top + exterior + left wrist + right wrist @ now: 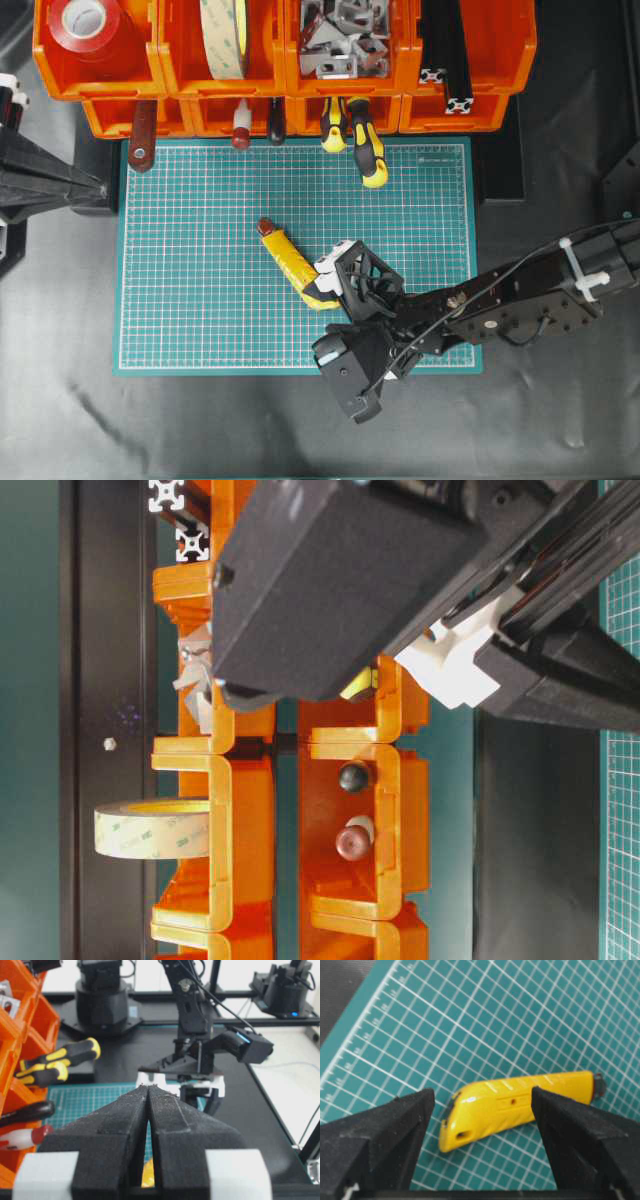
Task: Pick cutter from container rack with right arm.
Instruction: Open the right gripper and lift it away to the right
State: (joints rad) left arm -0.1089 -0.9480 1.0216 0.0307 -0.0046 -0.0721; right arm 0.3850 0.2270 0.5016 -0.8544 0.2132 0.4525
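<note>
Saw right arm (pixel 520 300): black jointed links, white clip near wrist, thin black cable along top, small screw heads on side plate. Its gripper (pixel 340 275): black lattice frame, white blocks at finger roots; in wrist view, fingers (pixel 375 1135) were broad black wedges with grainy pads. Boxy black camera housing under wrist. Noted light-blue spot on that housing from left wrist view. Left gripper (pixel 149 1091): black, pointed wedge shape, rough textured fingers, white blocks at base.
</note>
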